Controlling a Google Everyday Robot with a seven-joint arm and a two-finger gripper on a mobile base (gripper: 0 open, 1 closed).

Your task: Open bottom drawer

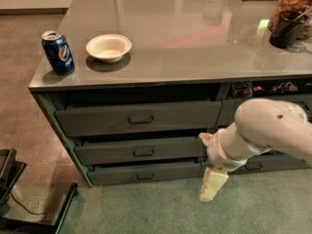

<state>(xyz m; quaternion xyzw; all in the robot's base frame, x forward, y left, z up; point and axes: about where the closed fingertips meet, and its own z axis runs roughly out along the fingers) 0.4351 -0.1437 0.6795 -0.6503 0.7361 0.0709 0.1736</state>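
The bottom drawer [146, 173] is the slim dark grey-green front lowest in the left stack, with a small dark handle [145, 176] at its centre. It looks slightly pulled out, like the two taller drawers [141, 118] above it. My gripper [211, 185] hangs low in front of the cabinet, to the right of the bottom drawer's right end, near the floor. It is apart from the handle. My white arm [265, 130] reaches in from the right and hides part of the neighbouring stack.
On the grey counter [195, 38] stand a blue soda can [58, 51], a white bowl [108, 48] and a dark cup [286, 28] by a jar at the far right. A black frame [29, 204] sits on the floor at the left. Greenish-grey floor lies in front.
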